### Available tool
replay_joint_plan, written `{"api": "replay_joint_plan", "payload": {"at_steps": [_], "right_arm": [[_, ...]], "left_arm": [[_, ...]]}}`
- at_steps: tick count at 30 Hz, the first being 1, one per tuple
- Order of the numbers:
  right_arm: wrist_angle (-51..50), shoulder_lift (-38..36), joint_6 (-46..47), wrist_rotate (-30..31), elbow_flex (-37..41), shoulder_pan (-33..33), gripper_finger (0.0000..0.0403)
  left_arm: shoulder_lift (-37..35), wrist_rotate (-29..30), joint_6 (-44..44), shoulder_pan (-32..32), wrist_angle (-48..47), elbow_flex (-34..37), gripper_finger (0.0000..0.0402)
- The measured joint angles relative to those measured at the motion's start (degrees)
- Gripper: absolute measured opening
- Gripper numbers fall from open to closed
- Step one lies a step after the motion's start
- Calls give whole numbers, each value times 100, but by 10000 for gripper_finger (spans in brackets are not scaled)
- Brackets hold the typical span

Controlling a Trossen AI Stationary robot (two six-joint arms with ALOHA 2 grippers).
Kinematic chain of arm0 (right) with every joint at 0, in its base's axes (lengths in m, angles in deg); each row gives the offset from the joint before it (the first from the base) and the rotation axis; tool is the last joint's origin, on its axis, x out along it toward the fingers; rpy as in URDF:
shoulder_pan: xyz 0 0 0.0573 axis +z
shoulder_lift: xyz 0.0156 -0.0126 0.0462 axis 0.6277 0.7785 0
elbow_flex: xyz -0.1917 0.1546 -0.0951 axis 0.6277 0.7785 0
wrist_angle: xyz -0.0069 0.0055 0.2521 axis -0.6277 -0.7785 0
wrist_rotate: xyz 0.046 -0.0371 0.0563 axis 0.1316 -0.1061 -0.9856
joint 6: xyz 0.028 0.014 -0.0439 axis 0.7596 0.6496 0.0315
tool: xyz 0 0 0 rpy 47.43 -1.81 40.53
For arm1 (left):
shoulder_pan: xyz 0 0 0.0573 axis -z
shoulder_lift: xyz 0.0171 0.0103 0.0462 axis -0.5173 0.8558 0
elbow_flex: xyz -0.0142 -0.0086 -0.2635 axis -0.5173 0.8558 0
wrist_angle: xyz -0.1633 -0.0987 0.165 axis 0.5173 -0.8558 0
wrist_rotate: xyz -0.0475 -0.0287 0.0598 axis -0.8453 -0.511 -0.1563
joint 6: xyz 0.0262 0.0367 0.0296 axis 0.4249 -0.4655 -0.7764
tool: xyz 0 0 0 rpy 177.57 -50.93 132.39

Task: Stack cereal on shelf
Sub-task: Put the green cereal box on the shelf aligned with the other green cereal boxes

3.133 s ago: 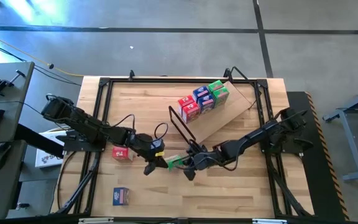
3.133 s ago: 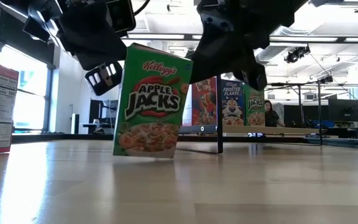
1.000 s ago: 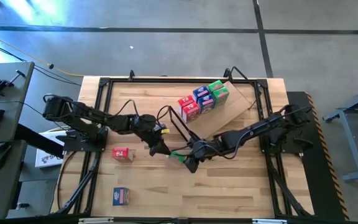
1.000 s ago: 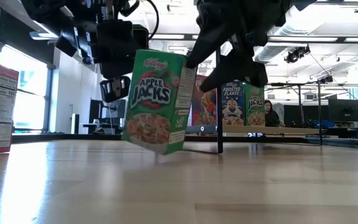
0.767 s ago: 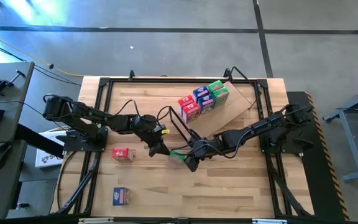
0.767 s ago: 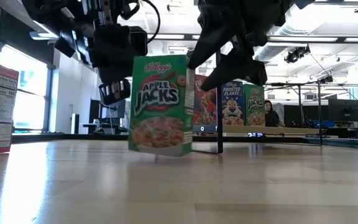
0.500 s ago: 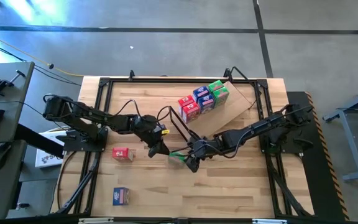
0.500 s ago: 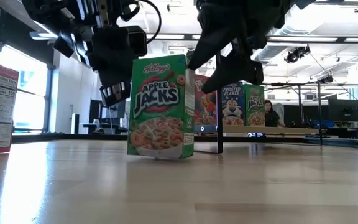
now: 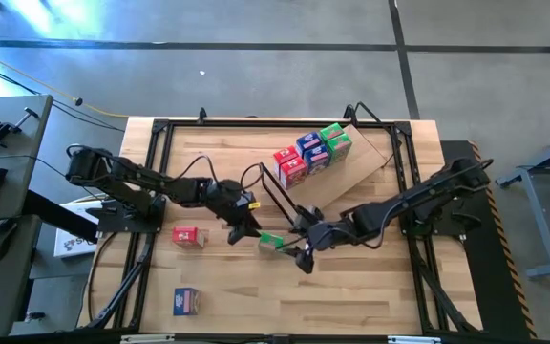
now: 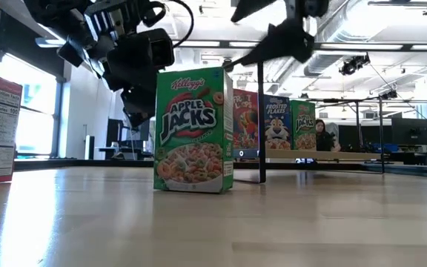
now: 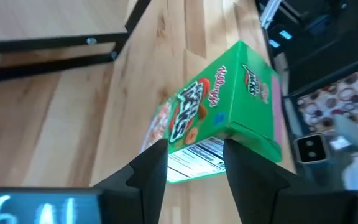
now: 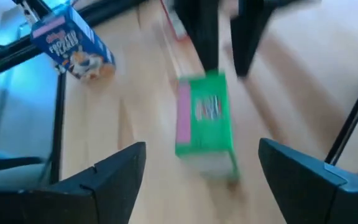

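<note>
One upright green cereal box between two parted hands

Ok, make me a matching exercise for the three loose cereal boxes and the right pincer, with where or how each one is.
Things:
1. loose green cardboard cereal box
2. loose red cardboard cereal box
3. loose blue cardboard cereal box
4. right pincer

Places or states:
A. alone, farthest from the slanted plywood shelf
B. standing upright mid-table
C. open, holding nothing
D. on the tabletop beside the left arm

Pairs: 1-B, 2-D, 3-A, 4-C
</note>
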Motion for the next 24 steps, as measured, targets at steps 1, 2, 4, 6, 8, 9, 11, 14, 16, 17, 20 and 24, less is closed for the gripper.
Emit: {"api": "replay_joint_plan", "payload": {"at_steps": [1, 2, 4, 6, 8, 9, 11, 14, 16, 17, 20, 24], "right_arm": [[-17, 55, -238, 178, -134, 51, 310], [-42, 127, -535, 409, -275, 109, 310], [-220, 278, -1078, 769, -566, 225, 310], [-351, 436, -1243, 780, -900, 268, 310], [-560, 572, -1075, 652, -1230, 226, 310], [-713, 656, -1012, 580, -1384, 183, 310], [-1084, 868, -951, 517, -1645, 120, 310], [-1511, 1207, -860, 236, -2004, 32, 311], [-1881, 1411, -765, -45, -2278, -43, 314], [-2103, 1519, -759, -98, -2438, -83, 317], [-2618, 1778, -721, -98, -2929, -212, 325], [-3076, 2170, -639, -268, -3457, -358, 332]], "left_arm": [[0, 87, -55, 38, 1, 3, 150], [0, 201, -113, 90, 40, 31, 150], [0, 347, -254, 200, 153, 160, 150], [-22, 546, -303, 290, 197, 318, 150], [-115, 820, -370, 363, 425, 549, 148], [-169, 957, -402, 392, 642, 683, 147], [-324, 1144, -499, 425, 1119, 972, 143], [-580, 1293, -717, 416, 1886, 1392, 137], [-709, 1528, -894, 400, 2315, 1627, 133], [-773, 1649, -968, 381, 2511, 1727, 132], [-916, 1932, -1011, 341, 3035, 1932, 128], [-1031, 2023, -1159, 332, 3156, 2047, 127]]}}
